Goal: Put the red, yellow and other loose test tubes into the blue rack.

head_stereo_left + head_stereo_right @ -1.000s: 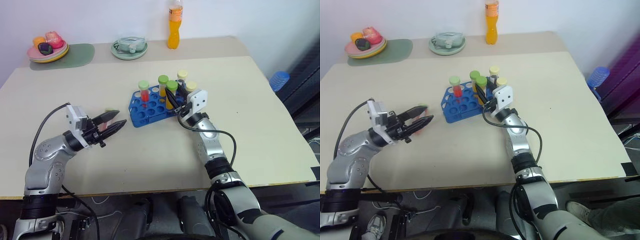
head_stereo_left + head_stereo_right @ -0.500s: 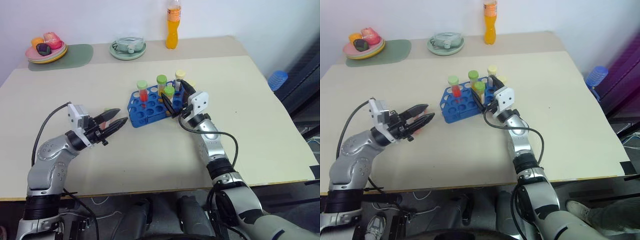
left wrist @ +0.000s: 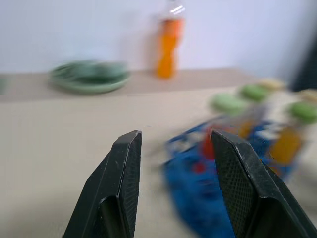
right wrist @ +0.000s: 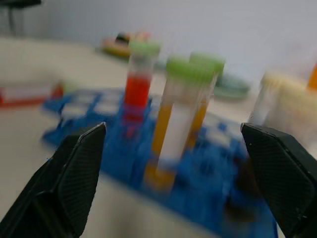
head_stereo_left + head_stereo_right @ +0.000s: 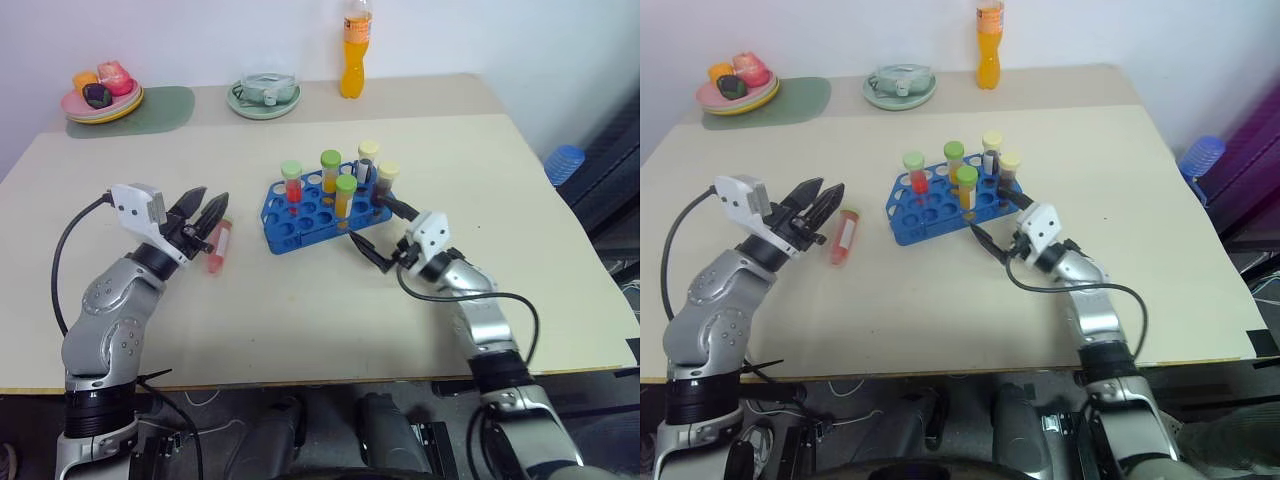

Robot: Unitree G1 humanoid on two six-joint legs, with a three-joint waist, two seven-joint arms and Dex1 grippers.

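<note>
The table [image 5: 520,200] is beige, set against a white wall, and the blue rack [image 5: 300,215] stands near its middle with five capped tubes upright in it. Beyond the rack sit an orange bottle [image 5: 352,50], a green dish [image 5: 262,95] and a plate [image 5: 100,100] of fruit. A pink-red tube [image 5: 218,246] lies loose left of the rack, seen from the head views. The left gripper [image 5: 203,218] hovers beside it, part open and empty. The right gripper [image 5: 375,232], right of the rack, gapes wide and empty; its wrist view shows the racked tubes close up.
</note>
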